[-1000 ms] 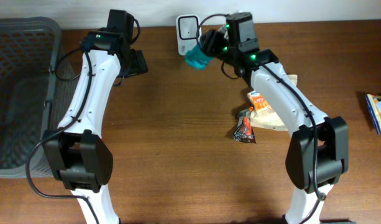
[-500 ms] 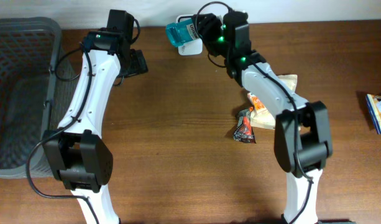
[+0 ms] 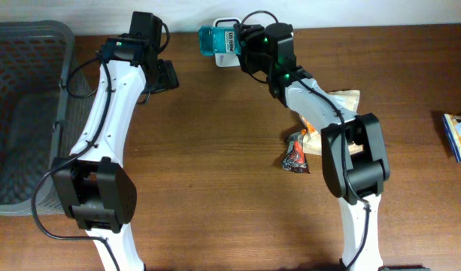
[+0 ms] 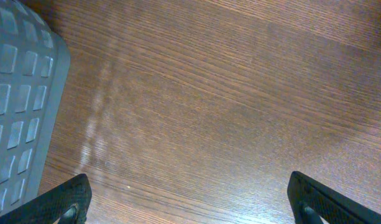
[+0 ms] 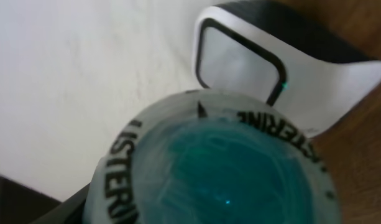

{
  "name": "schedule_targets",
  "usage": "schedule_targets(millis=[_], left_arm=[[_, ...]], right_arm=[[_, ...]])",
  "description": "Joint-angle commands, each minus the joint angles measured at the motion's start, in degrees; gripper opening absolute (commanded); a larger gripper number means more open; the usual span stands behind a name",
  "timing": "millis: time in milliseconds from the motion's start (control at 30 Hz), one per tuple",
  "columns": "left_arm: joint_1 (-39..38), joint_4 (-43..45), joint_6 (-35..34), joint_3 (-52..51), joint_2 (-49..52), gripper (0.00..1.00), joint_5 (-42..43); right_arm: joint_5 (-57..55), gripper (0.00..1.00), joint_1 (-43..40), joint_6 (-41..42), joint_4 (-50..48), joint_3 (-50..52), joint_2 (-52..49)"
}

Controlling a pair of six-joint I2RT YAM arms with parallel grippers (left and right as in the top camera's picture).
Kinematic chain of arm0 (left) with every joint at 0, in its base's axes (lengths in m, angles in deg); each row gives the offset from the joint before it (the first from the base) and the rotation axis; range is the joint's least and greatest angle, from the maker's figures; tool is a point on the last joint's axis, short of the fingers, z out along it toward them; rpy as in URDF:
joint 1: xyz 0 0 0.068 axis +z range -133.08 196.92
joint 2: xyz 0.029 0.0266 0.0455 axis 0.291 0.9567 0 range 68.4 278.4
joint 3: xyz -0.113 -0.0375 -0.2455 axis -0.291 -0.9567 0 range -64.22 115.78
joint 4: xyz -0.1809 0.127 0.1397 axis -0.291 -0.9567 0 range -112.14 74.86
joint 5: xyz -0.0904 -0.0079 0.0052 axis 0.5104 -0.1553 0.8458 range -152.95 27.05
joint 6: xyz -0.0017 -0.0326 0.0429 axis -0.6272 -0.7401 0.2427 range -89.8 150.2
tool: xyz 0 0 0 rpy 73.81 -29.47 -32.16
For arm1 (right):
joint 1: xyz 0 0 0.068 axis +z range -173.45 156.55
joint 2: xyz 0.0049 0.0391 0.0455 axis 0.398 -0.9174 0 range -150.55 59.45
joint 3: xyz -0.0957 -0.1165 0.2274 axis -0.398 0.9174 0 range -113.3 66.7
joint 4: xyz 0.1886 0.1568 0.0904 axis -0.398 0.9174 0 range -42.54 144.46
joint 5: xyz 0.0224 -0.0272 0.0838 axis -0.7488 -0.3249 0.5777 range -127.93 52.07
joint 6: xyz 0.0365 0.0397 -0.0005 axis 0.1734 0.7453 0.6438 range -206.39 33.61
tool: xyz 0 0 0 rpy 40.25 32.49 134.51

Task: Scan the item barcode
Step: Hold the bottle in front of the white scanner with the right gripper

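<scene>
A teal mouthwash bottle (image 3: 216, 39) with a white label hangs at the table's back edge, lying sideways over the white barcode scanner (image 3: 228, 61). My right gripper (image 3: 242, 42) is shut on it from the right. In the right wrist view the bottle's teal cap (image 5: 221, 168) fills the lower frame, and the scanner's window (image 5: 240, 59) stands just behind it. My left gripper (image 3: 168, 77) is open and holds nothing; its fingertips (image 4: 66, 199) stand far apart above bare wood.
A grey mesh basket (image 3: 27, 113) fills the left side, its corner beside my left gripper (image 4: 16, 106). Snack packets (image 3: 324, 124) and a dark red wrapper (image 3: 295, 154) lie under the right arm. Another packet (image 3: 457, 135) lies at the right edge.
My right arm has carried the bottle left and toward the back, from beside the scanner to over it. The label now faces up. The left arm has not moved.
</scene>
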Motion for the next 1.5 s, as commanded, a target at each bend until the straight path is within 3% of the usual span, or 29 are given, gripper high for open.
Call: schedule_targets(millis=[0, 633, 1200, 1300, 1467], left_arm=[[-0.28, -0.09, -0.72, -0.07, 0.9, 0.99, -0.2], [-0.28, -0.09, -0.72, -0.07, 0.9, 0.99, -0.2], [-0.28, -0.11, -0.72, -0.07, 0.9, 0.99, -0.2], [-0.28, -0.11, -0.72, -0.07, 0.9, 0.99, -0.22], [-0.28, -0.09, -0.72, -0.07, 0.9, 0.99, -0.2]], right_arm=[[-0.35, 0.62, 0.0, 7.87, -0.85, -2.08, -0.61], [-2.23, 0.63, -4.13, 7.61, -0.63, -2.08, -0.66], [1.79, 0.61, 0.72, 7.32, -2.05, -2.08, -3.17], [1.86, 0.59, 1.14, 0.68, -4.59, -2.16, -3.26], [1.27, 0.63, 1.22, -6.43, -2.49, -6.99, -3.26]])
